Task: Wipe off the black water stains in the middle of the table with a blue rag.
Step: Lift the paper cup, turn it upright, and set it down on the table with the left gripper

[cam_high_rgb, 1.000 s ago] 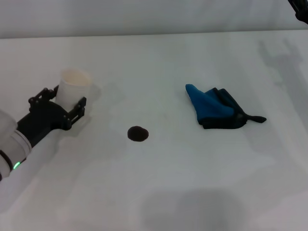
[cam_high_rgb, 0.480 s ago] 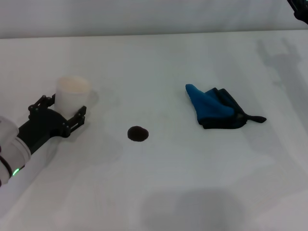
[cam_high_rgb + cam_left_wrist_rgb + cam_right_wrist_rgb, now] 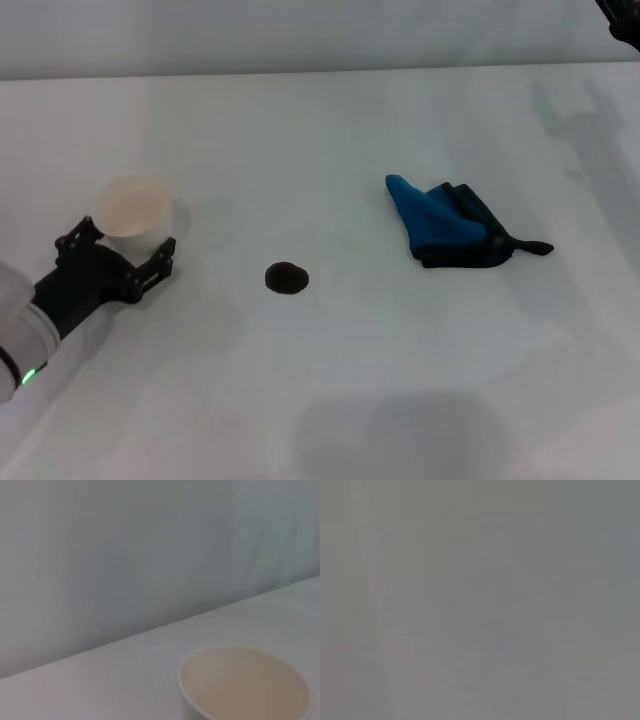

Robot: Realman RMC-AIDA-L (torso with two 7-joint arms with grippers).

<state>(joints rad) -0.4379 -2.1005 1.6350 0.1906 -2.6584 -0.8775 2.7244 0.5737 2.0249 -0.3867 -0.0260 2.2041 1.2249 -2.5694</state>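
On the wide white matte table [image 3: 330, 130], the small round brown-black water stain [image 3: 287, 278] sits near the middle, slightly toward the left edge. The crumpled bright-blue rag with dark navy edging and a thin dark tail [image 3: 452, 227] lies well apart from the stain, toward the right edge, touched by nothing. Near the left edge, the black left gripper [image 3: 128, 255] has its fingers clamped around the lower part of a white paper cup [image 3: 133, 209], which stands upright with its open mouth up; the left wrist view shows the cup's rim and pale inside. A dark bit of the right arm [image 3: 622, 18] shows at the far right corner; its claw is out of sight.
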